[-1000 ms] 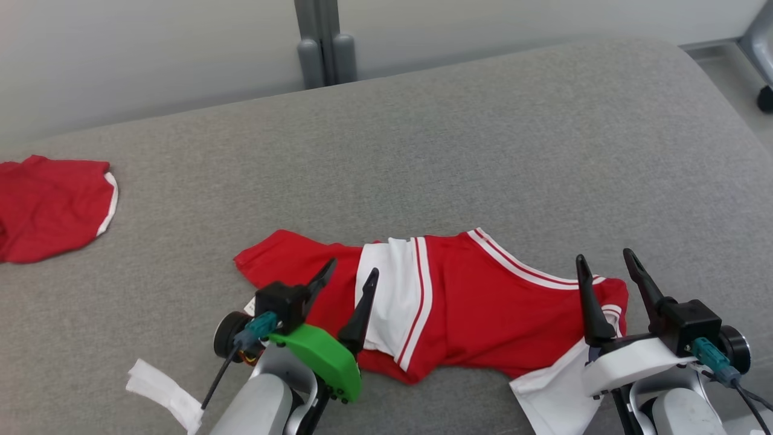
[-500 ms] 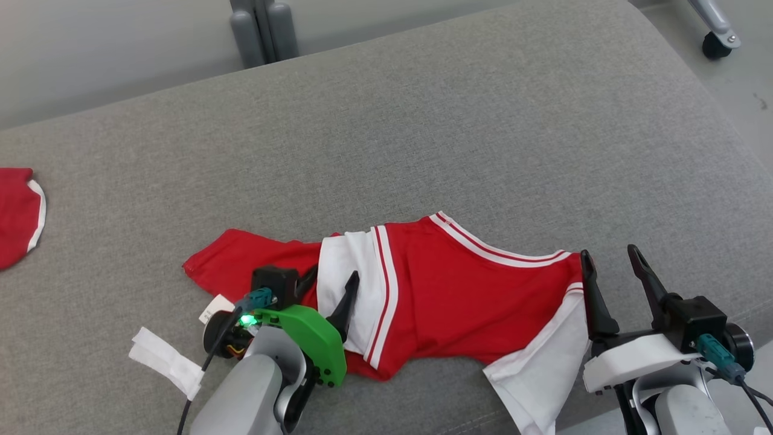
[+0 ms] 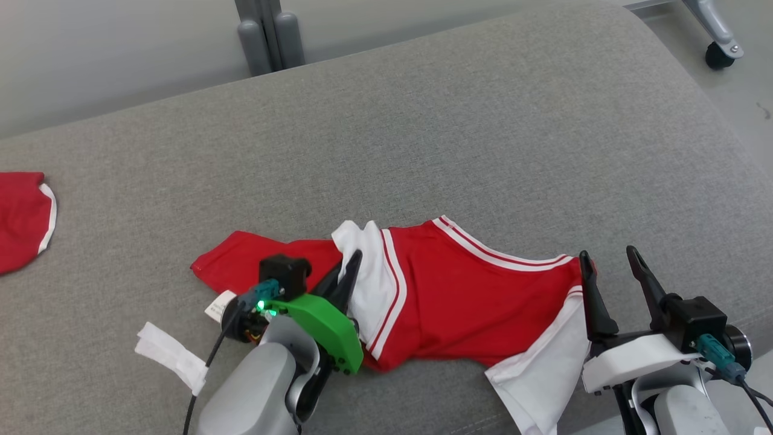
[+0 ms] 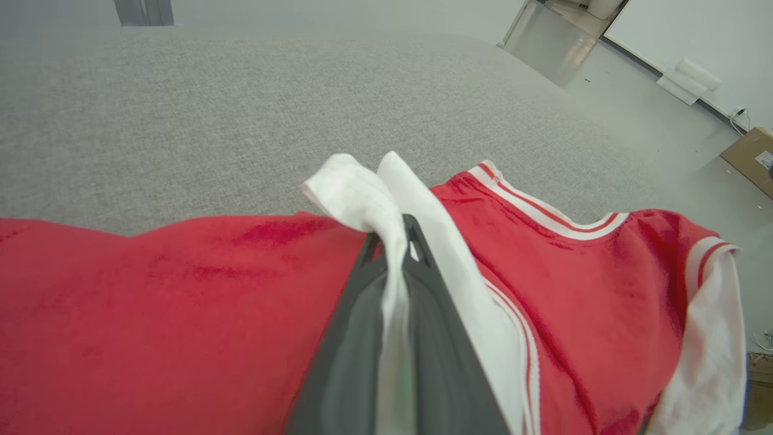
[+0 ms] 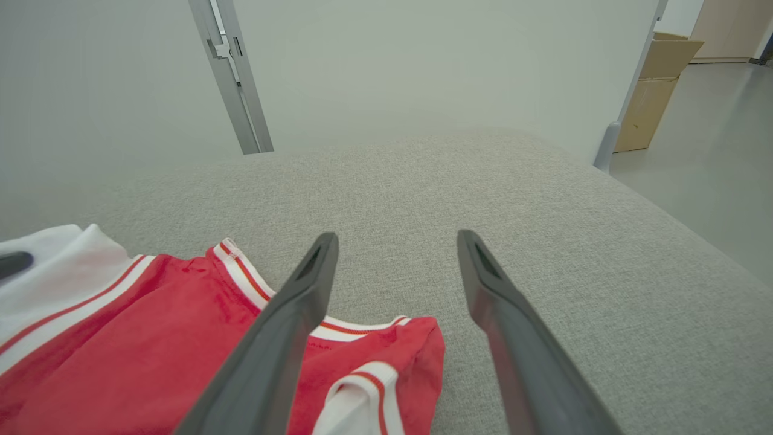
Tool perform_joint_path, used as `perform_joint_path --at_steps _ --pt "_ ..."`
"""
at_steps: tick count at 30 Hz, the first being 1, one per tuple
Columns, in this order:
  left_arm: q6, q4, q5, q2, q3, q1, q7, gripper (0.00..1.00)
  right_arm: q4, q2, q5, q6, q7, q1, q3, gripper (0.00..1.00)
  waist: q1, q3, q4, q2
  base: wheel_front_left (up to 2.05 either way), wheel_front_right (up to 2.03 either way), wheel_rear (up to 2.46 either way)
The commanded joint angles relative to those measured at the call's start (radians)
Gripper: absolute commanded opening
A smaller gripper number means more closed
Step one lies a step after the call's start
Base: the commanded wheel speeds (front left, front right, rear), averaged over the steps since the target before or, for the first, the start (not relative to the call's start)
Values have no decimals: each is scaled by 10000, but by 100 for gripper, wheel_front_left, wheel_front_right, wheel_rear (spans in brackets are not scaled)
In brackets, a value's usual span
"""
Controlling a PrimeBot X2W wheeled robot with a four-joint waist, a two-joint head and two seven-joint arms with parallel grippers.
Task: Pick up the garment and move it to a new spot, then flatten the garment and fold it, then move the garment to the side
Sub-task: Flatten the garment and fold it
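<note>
The left gripper (image 3: 352, 258), pressed together on the white sleeve fold (image 4: 350, 187) of the red-and-white jersey (image 3: 477, 296) crumpled near the front edge of the grey cushion (image 3: 483, 121), should lift slowly, while the right gripper (image 3: 607, 257), spread just beside the other sleeve (image 3: 543, 374), should stay open.

I am looking over a grey fabric cushion (image 3: 483, 121) that is taking up most of the head view. A second red cloth with a white edge (image 3: 24, 220) is lying on it at the far left edge. A grey metal post (image 3: 269, 36) is standing behind the cushion at the top, against a pale wall (image 3: 121, 54). A black caster wheel (image 3: 721, 54) is sitting on the floor (image 3: 743, 103) in the upper right corner. In my right wrist view a cardboard box (image 5: 658, 90) is standing at the upper right. In my left wrist view another brown box (image 4: 752, 160) is lying at the right edge.
</note>
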Motion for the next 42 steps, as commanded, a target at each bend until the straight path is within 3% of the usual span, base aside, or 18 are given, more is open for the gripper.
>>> perform_joint_path --at_steps 1,6,18,24,30,36,42 --pt "49 -143 -115 51 55 -329 -114 0 25 -3 42 -14 -2 -16 19 100 0 -16 -4 0 0 0 0" --pt "281 -700 -198 209 474 -1240 -192 0 56 -2 109 -14 -2 -107 62 100 0 4 -31 0 0 0 0" --pt "1125 -329 651 2003 1744 -4991 -645 0 190 -8 308 -14 -2 -325 400 100 0 45 -879 0 0 0 0" --pt "1517 126 1349 2498 1911 -6147 -1044 0 227 -8 262 -14 -2 -180 385 100 0 26 -1182 0 0 0 0" --pt "1751 165 1673 1943 1972 -5562 -1118 0 193 -6 327 -14 -2 -321 367 100 0 226 -1260 0 0 0 0" --pt "1523 204 1973 675 1623 -3896 -1109 0 129 -6 468 -14 -2 -489 456 100 0 608 -1233 0 0 0 0" --pt "1244 4 2224 76 699 -2739 -1109 0 150 -6 506 -14 -2 -640 508 100 0 829 -1263 0 0 0 0"
